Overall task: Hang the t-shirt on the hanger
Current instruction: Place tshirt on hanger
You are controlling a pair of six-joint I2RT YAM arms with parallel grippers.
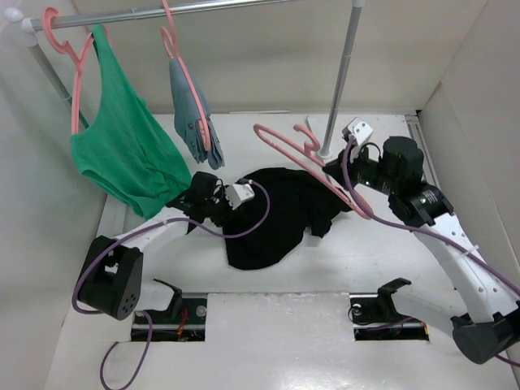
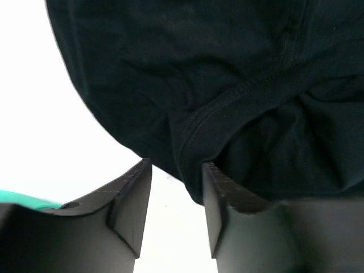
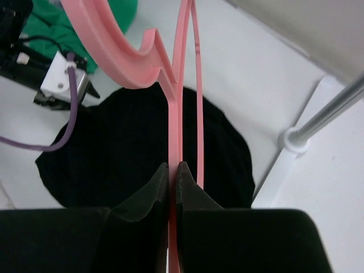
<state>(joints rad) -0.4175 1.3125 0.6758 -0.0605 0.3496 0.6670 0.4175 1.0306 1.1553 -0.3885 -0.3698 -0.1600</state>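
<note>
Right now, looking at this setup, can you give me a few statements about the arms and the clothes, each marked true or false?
1. The right gripper is clamped on the pink hanger. True.
2. The black t-shirt is on that hanger. False: it lies crumpled on the table, under the hanger.
3. The left gripper is open at the t-shirt's edge. True.
4. The green tank top lies on the table. False: it hangs from the clothes rail.

The t-shirt ran off the left wrist view's top and right edges; the hanger was cropped above in the right wrist view.
</note>
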